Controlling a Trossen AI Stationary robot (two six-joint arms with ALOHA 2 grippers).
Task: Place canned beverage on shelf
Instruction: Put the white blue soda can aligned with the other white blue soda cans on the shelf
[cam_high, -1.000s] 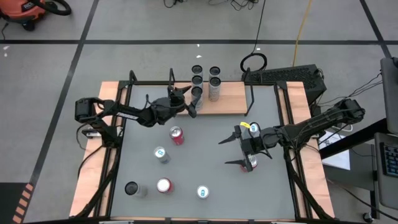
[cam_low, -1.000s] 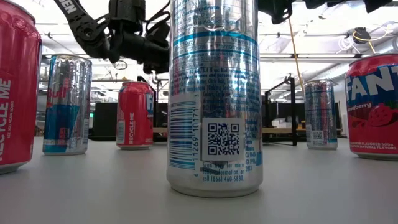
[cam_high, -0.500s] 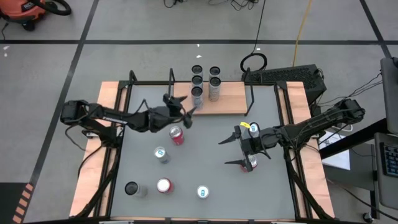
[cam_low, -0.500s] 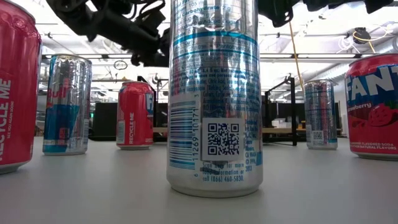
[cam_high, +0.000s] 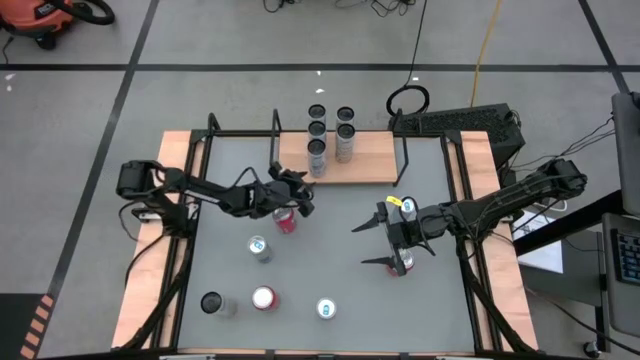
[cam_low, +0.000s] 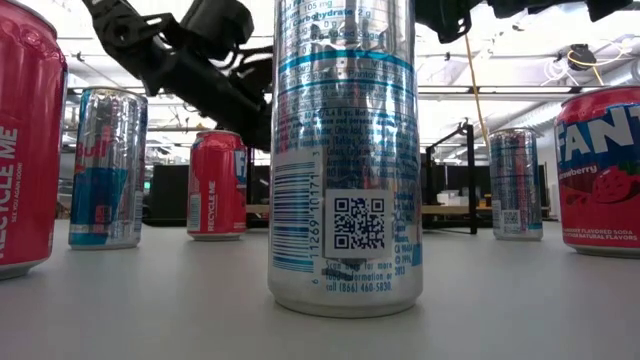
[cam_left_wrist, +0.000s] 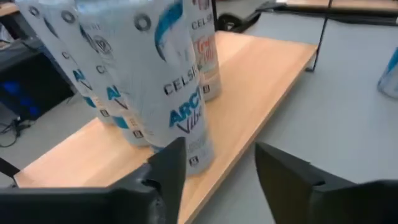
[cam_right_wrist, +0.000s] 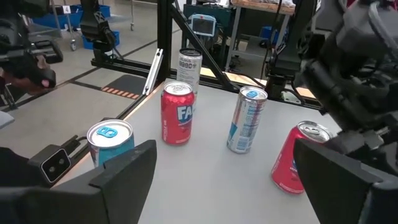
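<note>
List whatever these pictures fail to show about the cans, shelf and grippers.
- Shelf: in the low view, mostly hidden behind the near silver can.
- Left gripper: in the high view, its own dark body hides whether it touches the red can.
- Right gripper: red can beneath the arm, mostly covered.
- Far-row shelf cans: labels unreadable from above.

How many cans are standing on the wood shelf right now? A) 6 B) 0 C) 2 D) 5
D: the high view shows five cans grouped on the shelf, in two short rows near its left half; the other cans stand on the grey tabletop.
</note>
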